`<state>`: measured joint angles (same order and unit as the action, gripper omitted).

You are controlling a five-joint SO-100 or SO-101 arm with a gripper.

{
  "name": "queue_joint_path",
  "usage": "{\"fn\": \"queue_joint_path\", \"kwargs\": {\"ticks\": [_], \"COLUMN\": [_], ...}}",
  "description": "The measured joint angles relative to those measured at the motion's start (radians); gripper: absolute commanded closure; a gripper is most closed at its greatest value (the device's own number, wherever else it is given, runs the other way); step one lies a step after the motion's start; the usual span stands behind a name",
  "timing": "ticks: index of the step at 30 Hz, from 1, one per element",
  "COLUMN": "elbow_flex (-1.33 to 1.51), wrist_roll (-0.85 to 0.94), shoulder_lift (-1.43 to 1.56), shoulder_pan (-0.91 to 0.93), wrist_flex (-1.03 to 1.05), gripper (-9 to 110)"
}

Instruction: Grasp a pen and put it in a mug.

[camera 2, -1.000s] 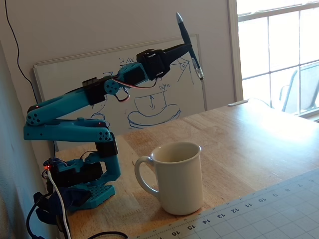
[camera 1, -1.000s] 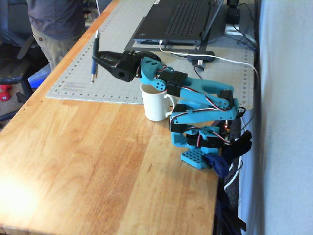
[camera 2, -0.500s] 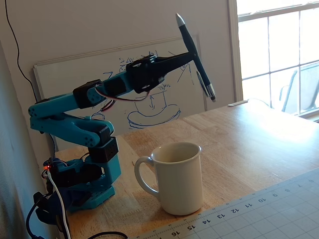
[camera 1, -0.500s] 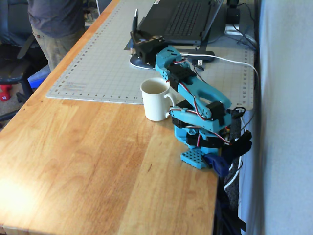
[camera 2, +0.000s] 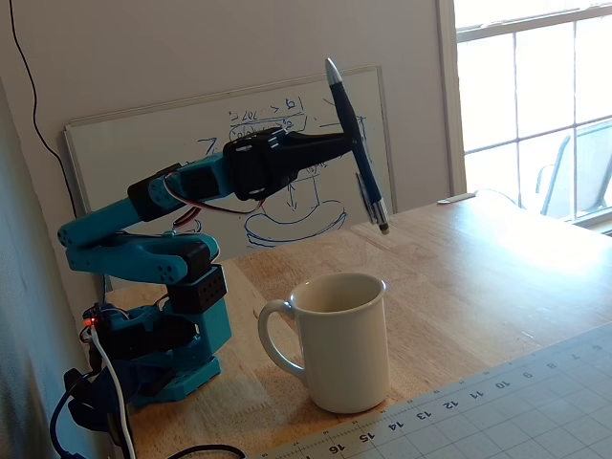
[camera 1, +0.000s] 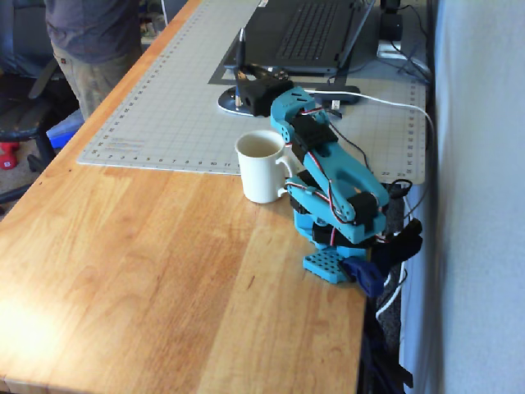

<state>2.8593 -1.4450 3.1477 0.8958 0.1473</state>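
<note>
The white mug [camera 1: 261, 168] stands upright on the wooden table at the mat's near edge, handle toward the arm's base; in the other fixed view the mug [camera 2: 340, 338] shows an empty-looking rim. My gripper [camera 1: 244, 76] is shut on the dark pen [camera 1: 241, 48] and holds it in the air beyond the mug, over the mat. From the side, the gripper [camera 2: 352, 143] grips the pen [camera 2: 368, 189] near its middle. The pen is tilted, its metal tip pointing up, higher than the mug's rim and slightly to its right.
A grey cutting mat [camera 1: 156, 107] covers the far table, with an open laptop [camera 1: 299, 33] and a mouse [camera 1: 230, 101] under the gripper. Cables run along the right edge. A person [camera 1: 90, 41] stands at the top left. A whiteboard [camera 2: 143, 143] leans behind the arm.
The arm has swung from the mug's left side to beyond it, carrying the pen over the mat. In the side view the pen has dropped a little.
</note>
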Motion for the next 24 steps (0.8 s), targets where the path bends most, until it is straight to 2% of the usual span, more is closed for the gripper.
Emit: {"fn": "queue_joint_path", "kwargs": {"ticks": [7,11,24], "elbow_flex": [0.000,0.000,0.000], "wrist_roll": [0.000,0.000,0.000], "shoulder_lift": [0.153,0.193,0.213], "shoulder_pan": [-0.051,-0.071,-0.074], "wrist_flex": [0.322,0.433,0.480], "gripper": [101,101,101]}}
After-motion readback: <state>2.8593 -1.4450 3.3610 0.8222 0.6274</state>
